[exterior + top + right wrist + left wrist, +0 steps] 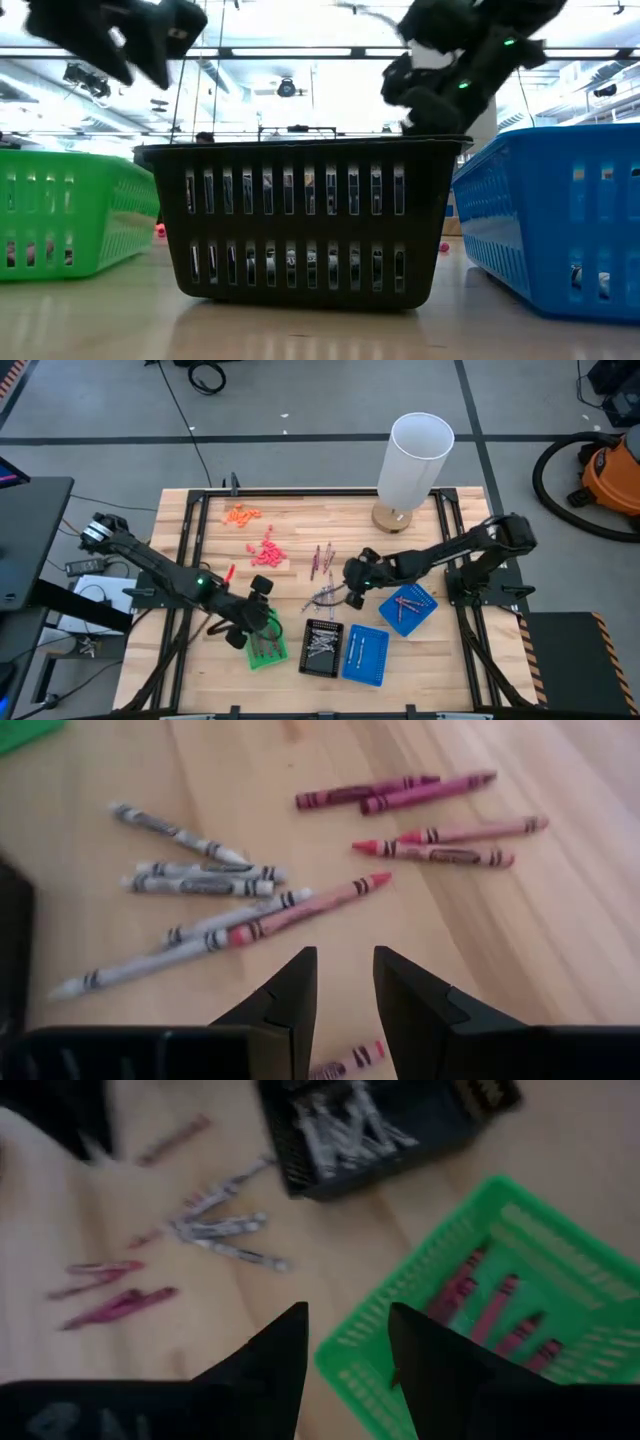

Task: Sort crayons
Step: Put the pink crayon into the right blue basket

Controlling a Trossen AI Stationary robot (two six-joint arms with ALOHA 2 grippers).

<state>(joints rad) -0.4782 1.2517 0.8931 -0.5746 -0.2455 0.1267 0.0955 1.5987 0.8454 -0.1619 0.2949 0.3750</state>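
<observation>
Loose crayons lie flat on the wooden table: grey ones (200, 880), pink-red ones (450, 845) and maroon ones (390, 790). My right gripper (345, 970) hovers open just above them, at the cluster (325, 598), with nothing between its fingertips. My left gripper (345, 1330) hangs open and empty over the far edge of the green tray (500, 1290), which holds maroon crayons (490, 1305). The black tray (322, 648) holds grey crayons (345, 1130).
Two blue trays (366, 654) (408, 608) stand to the right of the black one, and the farther one holds red crayons. Orange bits (241, 514) and coral-pink bits (266, 552) lie far left. A white cylinder (412, 460) stands at the far edge.
</observation>
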